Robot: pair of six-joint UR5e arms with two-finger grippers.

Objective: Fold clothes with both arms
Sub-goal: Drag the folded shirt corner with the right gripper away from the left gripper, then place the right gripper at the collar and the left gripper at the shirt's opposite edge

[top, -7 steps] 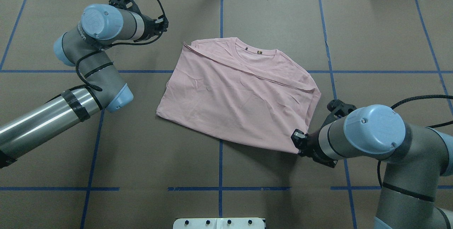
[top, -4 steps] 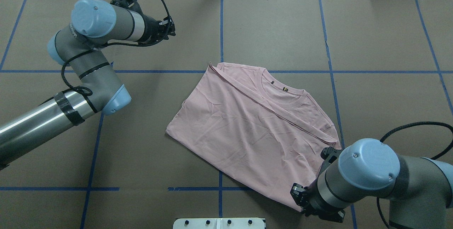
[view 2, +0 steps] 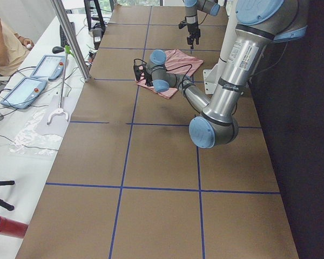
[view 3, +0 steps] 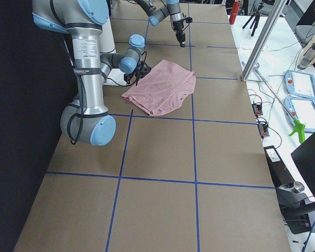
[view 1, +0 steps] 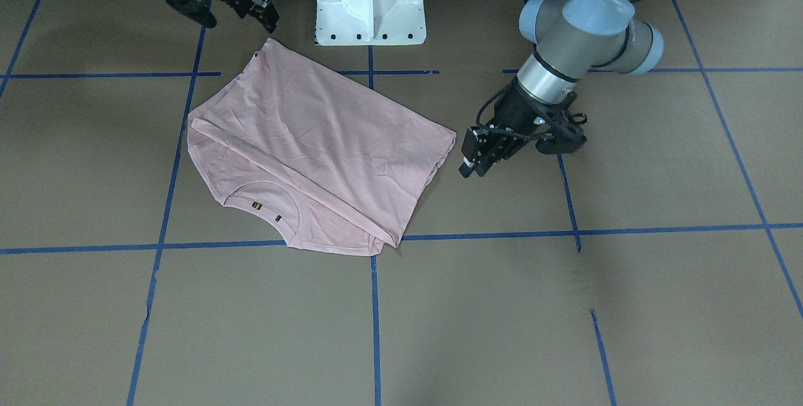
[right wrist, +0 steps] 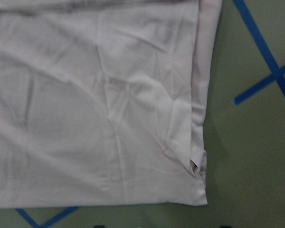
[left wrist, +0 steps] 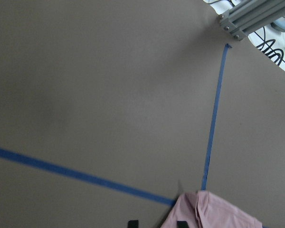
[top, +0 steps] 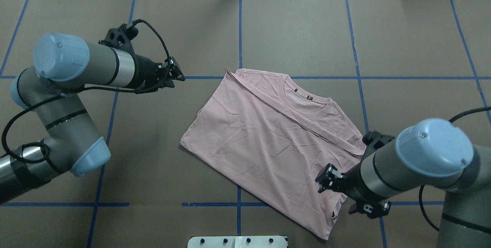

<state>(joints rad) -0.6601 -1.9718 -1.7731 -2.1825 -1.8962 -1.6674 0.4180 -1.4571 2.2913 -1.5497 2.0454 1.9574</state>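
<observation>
Right tool (top: 325, 179) just let go: spread, empty, hovering over near edge of pale pink short-sleeved cloth T-shirt (top: 268, 140). Shirt dragged nearer me, half-folded, flat on brown paper tabletop (top: 307, 29). Left tool (top: 177, 74) spread, empty, swung closer; shirt corner just ahead. Drag done, next fold likely.

The T-shirt (top: 268, 140) now lies nearer the robot and turned, its near corner dropped flat. The right gripper (top: 324, 177) no longer holds that corner and hovers over the cloth, jaws seemingly parted. The left gripper (top: 177, 74) now sits closer to the shirt.
</observation>
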